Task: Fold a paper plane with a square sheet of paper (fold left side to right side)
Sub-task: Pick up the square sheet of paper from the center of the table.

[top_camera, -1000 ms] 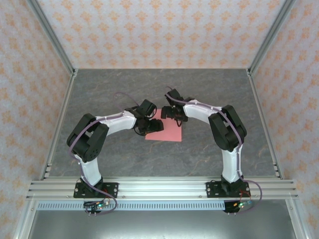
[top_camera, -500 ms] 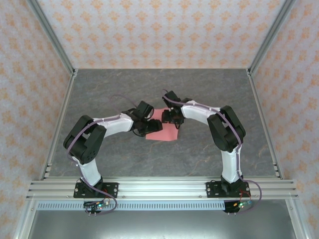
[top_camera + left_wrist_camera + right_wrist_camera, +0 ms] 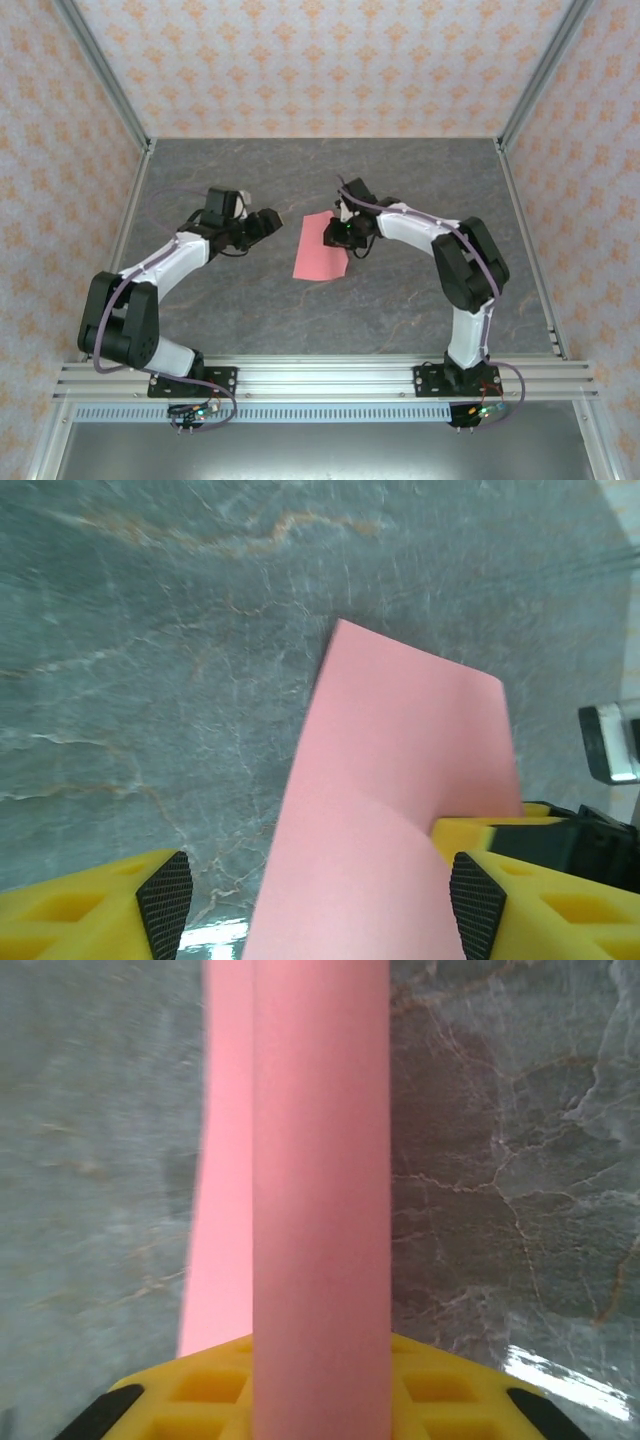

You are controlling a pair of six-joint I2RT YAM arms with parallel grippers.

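The right tool (image 3: pixel 343 232) is closed on the right edge of the salmon-pink sheet of paper (image 3: pixel 318 255). From its wrist camera the sheet runs straight away from a yellow finger (image 3: pixel 210 1390) as a raised strip, with a second layer showing along its left side. The left tool (image 3: pixel 268 220) stands open, its jaws wide apart, just left of the sheet and not touching it. From its own camera the sheet lies ahead and buckles where the right tool pinches it. The sheet rests near the middle of the grey marbled desk (image 3: pixel 420 180), its long side tilted a little. Wallpaper with an orange pattern (image 3: pixel 300 60) closes in the space, and an aluminium rail (image 3: pixel 320 378) carries both arm bases. The pinched edge is covered by the right tool from above, and the sheet's near end is cut off in both wrist views.
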